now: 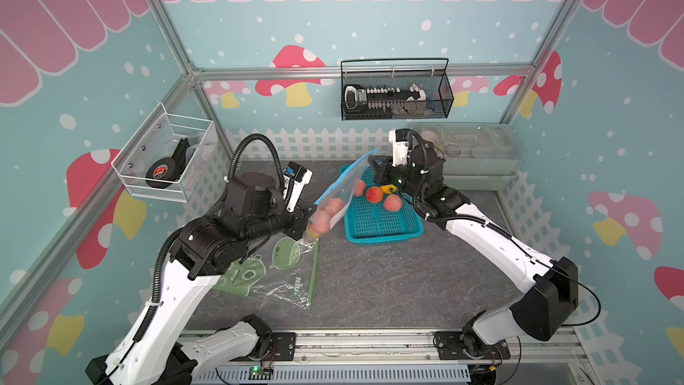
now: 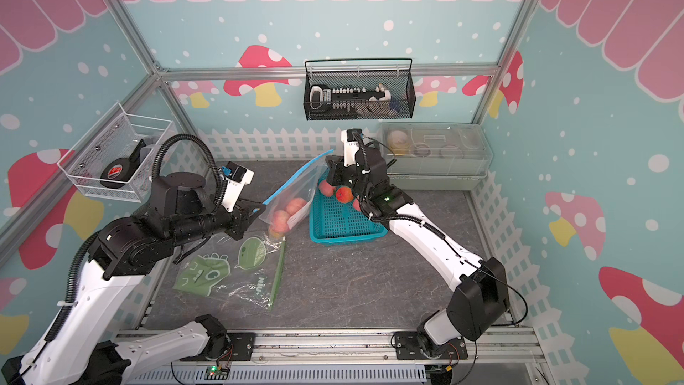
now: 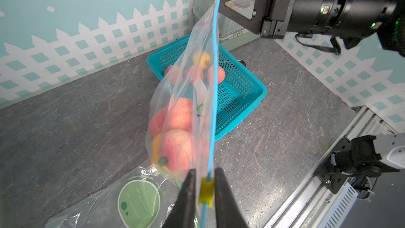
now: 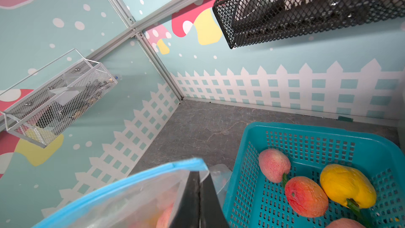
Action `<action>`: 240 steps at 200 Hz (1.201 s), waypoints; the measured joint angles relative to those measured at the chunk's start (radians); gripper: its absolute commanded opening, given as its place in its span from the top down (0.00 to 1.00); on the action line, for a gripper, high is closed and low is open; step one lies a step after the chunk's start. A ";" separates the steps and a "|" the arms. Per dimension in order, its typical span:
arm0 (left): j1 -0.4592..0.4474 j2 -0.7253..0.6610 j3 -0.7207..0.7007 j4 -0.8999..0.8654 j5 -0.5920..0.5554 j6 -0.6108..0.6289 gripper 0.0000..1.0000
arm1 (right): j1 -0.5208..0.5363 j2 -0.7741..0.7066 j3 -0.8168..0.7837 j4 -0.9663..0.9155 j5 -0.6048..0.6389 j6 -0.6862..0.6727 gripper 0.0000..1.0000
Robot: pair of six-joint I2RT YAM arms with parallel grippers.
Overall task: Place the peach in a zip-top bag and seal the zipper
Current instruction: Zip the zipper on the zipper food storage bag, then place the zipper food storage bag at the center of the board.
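A clear zip-top bag (image 1: 340, 194) (image 2: 296, 187) with a blue zipper (image 3: 215, 40) hangs stretched between both grippers, above the table. Peaches (image 1: 327, 216) (image 3: 177, 148) sit low inside it. My left gripper (image 3: 205, 180) (image 1: 309, 216) straddles the yellow slider (image 3: 206, 191) at the near end of the zipper, with its jaws slightly parted and a gap showing beside the slider. At the far corner of the bag (image 4: 131, 202) my right gripper (image 4: 199, 178) (image 1: 372, 164) is shut on the film. Three more peaches (image 1: 374, 194) (image 4: 274, 164) lie in the teal basket (image 1: 385, 235) (image 4: 306, 128).
A yellow fruit (image 4: 348, 185) shares the basket with the peaches. A second bag with green print (image 1: 274, 275) (image 2: 237, 272) lies flat under the left arm. At the back right stands a clear lidded box (image 1: 477, 149). Wire baskets hang on the back wall (image 1: 396, 94) and left wall (image 1: 166, 157).
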 measured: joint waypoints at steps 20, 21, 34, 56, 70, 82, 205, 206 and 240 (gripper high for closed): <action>0.000 0.008 0.012 -0.002 -0.006 -0.011 0.50 | -0.009 0.010 0.013 0.008 -0.054 -0.020 1.00; 0.000 0.009 0.013 -0.002 -0.007 -0.010 0.49 | -0.009 0.010 0.014 0.009 -0.056 -0.020 1.00; 0.000 0.027 0.030 0.004 -0.009 -0.019 0.41 | -0.005 0.018 0.016 0.016 -0.086 -0.031 1.00; 0.000 0.078 0.058 0.035 0.007 -0.025 0.28 | 0.008 0.034 0.016 0.016 -0.116 -0.037 1.00; 0.000 0.110 0.061 0.067 0.027 -0.037 0.23 | 0.015 0.043 0.016 0.016 -0.126 -0.037 1.00; 0.000 0.135 0.061 0.090 0.049 -0.047 0.18 | 0.021 0.048 0.016 0.017 -0.131 -0.037 1.00; 0.000 0.286 -0.012 0.237 0.106 -0.150 0.44 | 0.072 0.108 0.041 0.023 -0.121 -0.027 1.00; 0.000 0.286 -0.013 0.237 0.106 -0.149 0.46 | 0.072 0.108 0.042 0.023 -0.121 -0.027 1.00; 0.000 0.308 -0.045 0.241 0.084 -0.164 0.96 | 0.073 0.112 0.048 0.023 -0.119 -0.027 1.00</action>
